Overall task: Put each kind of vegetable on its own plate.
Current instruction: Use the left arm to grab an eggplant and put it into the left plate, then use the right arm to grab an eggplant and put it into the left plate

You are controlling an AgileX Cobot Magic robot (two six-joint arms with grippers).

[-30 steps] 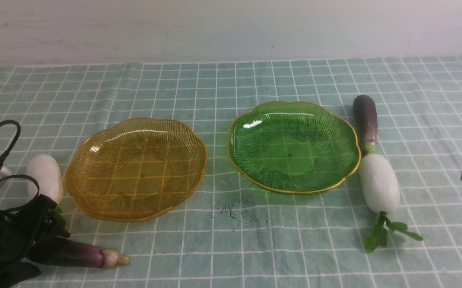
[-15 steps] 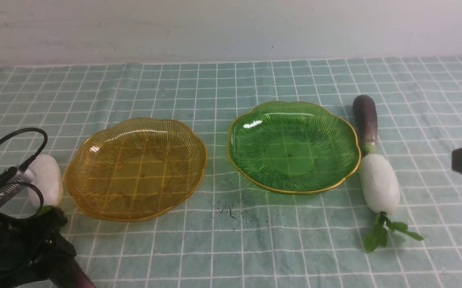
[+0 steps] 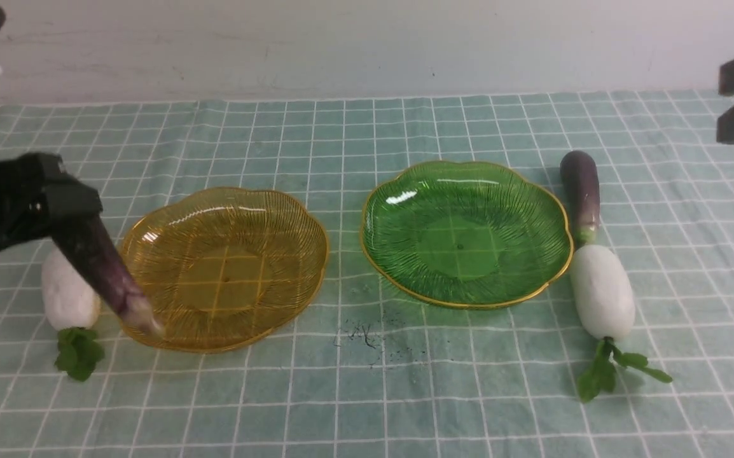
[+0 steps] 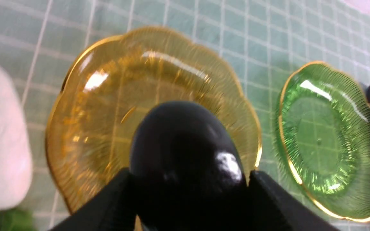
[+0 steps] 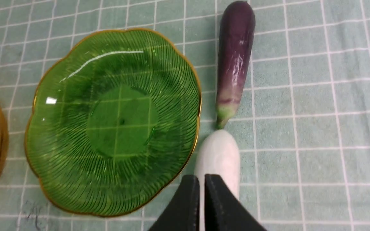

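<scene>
Left eggplant (image 3: 98, 267) now aloft

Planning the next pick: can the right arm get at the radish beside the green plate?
Probably yes. The empty right tool hangs above that radish; nothing covers it. Only the eggplant tip and the plate rim sit close.

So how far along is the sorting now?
Done: nothing; amber plate and green plate are empty. In hand: the left gripper holds one eggplant lifted beside the amber plate. Left: the other eggplant, the left radish and the right radish lie on the cloth; the right gripper, shut, holds nothing.
</scene>
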